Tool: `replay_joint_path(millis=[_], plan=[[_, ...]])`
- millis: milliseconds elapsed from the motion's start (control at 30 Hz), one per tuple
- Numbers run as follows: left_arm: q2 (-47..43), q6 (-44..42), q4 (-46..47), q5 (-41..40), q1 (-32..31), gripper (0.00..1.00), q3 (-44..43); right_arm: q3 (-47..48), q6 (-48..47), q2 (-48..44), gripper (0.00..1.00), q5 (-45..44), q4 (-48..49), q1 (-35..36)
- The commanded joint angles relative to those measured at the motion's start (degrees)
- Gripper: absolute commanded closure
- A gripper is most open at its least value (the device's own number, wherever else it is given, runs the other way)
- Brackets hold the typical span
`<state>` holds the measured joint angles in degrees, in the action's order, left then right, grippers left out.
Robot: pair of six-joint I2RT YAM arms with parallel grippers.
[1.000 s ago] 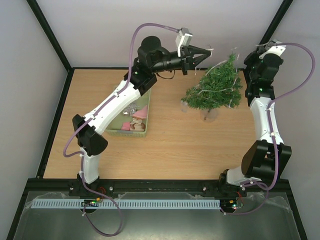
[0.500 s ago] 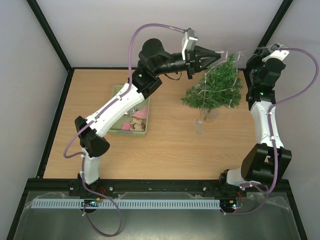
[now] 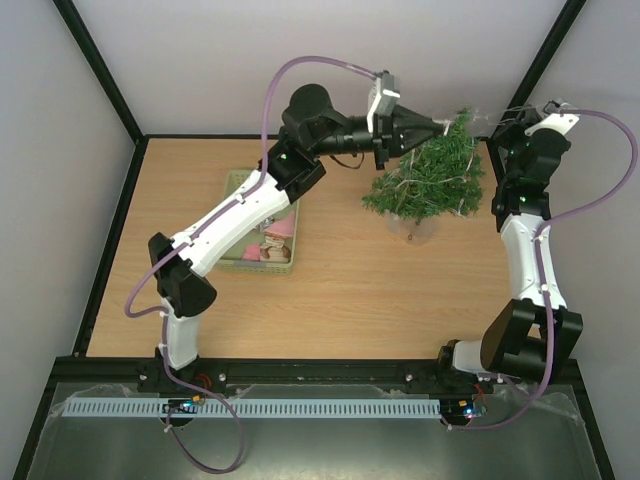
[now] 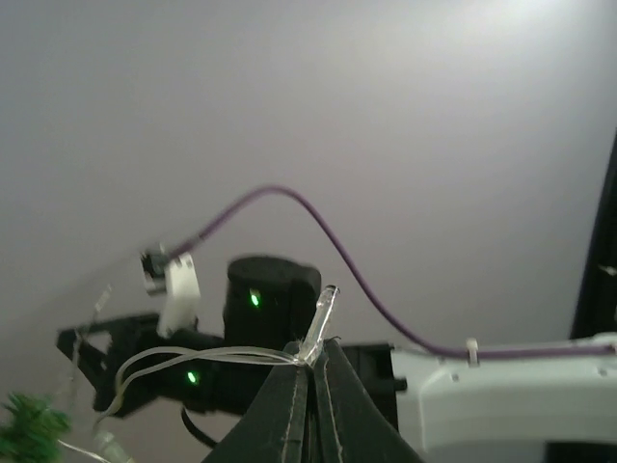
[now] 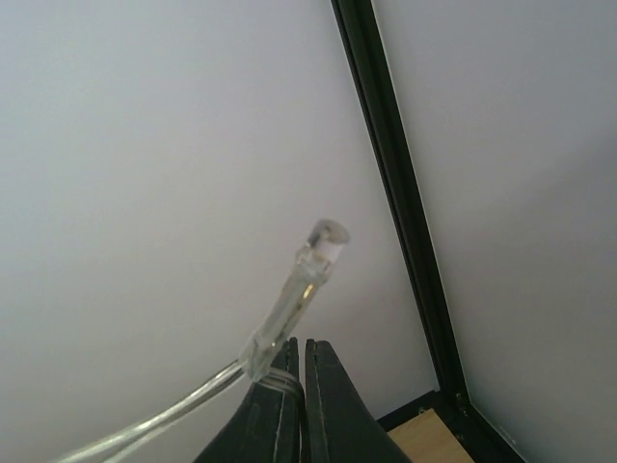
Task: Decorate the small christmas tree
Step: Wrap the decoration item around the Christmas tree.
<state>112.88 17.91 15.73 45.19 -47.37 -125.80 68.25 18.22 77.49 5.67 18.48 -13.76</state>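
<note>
Left end effector (image 4: pixel 310 355) and right end effector (image 5: pixel 297 349) pinch light string (image 5: pixel 307 275); basket (image 3: pixel 255 266) holds pink ornaments (image 3: pixel 279 231).

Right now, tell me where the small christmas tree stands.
In the top view, the small christmas tree stands at the table's far right, right of the basket.

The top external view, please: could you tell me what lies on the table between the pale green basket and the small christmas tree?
Nothing: the top external view shows only bare wooden table between the basket and the small christmas tree.
</note>
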Motion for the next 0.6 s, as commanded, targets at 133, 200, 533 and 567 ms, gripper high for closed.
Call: replay_joint_path(millis=[133, 200, 533, 567], plan=[[-5.66, -9.40, -3.82, 7.05, -3.53, 0.98, 5.92, -2.91, -3.34, -3.50, 0.98, 1.86, 2.15, -0.39], [-6.26, -9.96, -3.84, 7.47, -3.83, 0.98, 6.13, -3.95, -4.89, -4.26, 0.98, 2.69, 2.45, -0.39], [-8.59, -12.41, -3.33, 11.99, -5.59, 0.98, 9.85, -18.81, -11.24, -13.04, 0.98, 4.16, 13.99, -0.39], [-9.01, -13.04, -3.52, 12.41, -5.74, 0.98, 10.63, -20.29, -12.08, -13.67, 0.98, 4.09, 15.91, -0.39]])
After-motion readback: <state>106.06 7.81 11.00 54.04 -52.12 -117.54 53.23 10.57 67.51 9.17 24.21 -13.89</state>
